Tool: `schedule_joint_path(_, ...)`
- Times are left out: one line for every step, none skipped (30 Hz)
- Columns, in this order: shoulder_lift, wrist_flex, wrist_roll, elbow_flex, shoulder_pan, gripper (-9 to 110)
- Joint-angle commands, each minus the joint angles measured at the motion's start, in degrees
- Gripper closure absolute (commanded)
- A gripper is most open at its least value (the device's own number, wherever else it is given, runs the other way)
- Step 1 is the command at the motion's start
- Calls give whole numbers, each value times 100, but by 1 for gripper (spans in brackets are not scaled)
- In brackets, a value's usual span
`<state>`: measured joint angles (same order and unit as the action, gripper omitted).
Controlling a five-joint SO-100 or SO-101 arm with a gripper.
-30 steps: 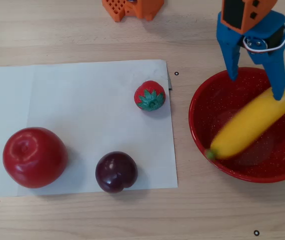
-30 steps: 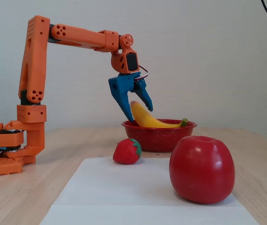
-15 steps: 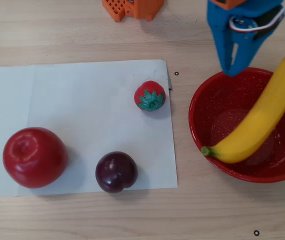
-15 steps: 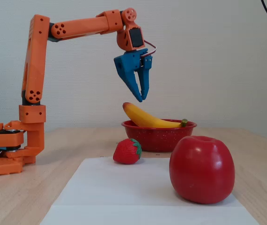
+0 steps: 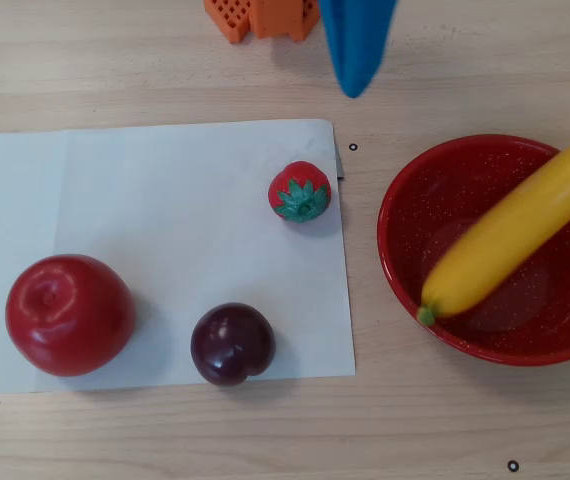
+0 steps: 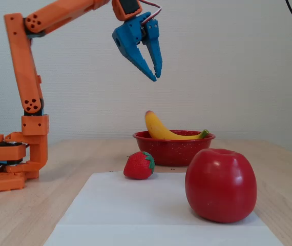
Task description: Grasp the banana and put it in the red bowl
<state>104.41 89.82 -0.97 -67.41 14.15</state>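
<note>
The yellow banana (image 5: pixel 510 235) lies slanted across the red bowl (image 5: pixel 395 240), green stem at the bowl's near-left rim, its other end running off the right edge of the overhead view. In the fixed view the banana (image 6: pixel 159 129) rests in the bowl (image 6: pixel 171 148) with one end sticking up over the left rim. My blue gripper (image 6: pixel 155 77) hangs high above and a little left of the bowl, jaws closed together, holding nothing. The overhead view shows only its tip (image 5: pixel 353 90) near the top edge, clear of the bowl.
A white paper sheet (image 5: pixel 165 220) carries a red apple (image 5: pixel 68 313), a dark plum (image 5: pixel 232 343) and a strawberry (image 5: pixel 300 190). In the fixed view the apple (image 6: pixel 220 184) stands close in front and the strawberry (image 6: pixel 139 165) beside the bowl. The orange arm base (image 6: pixel 7 164) sits at left.
The gripper let the banana go, closed, then rose and pulled back from the bowl toward the base. The banana rocked in the bowl and lies there free.
</note>
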Motion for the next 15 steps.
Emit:
schedule_joint_path(1090, -765, 70, -439, -316, 101)
schedule_joint_path(1336, -1055, 97, -809, -387, 101)
schedule_joint_path(1591, -1389, 141, -1213, -448, 101)
schedule_joint_path(1863, -1758, 193, -1644, -501, 101)
schedule_joint_path(2109, -2136, 211, -2083, -554, 101)
schedule_joint_path(2373, -2531, 211, -2522, -580, 101)
schedule_joint_path(2637, -2936, 193, -2979, -606, 101)
schedule_joint_path(2883, -3331, 193, -3401, -633, 101)
schedule_joint_path(3120, -3718, 167, -3832, -650, 101)
schedule_joint_path(3366, -4096, 167, -4245, -668, 101)
schedule_joint_path(3595, -4465, 149, -4649, -677, 101)
schedule_joint_path(3806, -4790, 167, -5019, -694, 101)
schedule_joint_path(4008, -5071, 167, -5361, -703, 101)
schedule_joint_path(4201, -5335, 158, -5695, -703, 101)
schedule_joint_path(4395, -5660, 149, -6064, -712, 101)
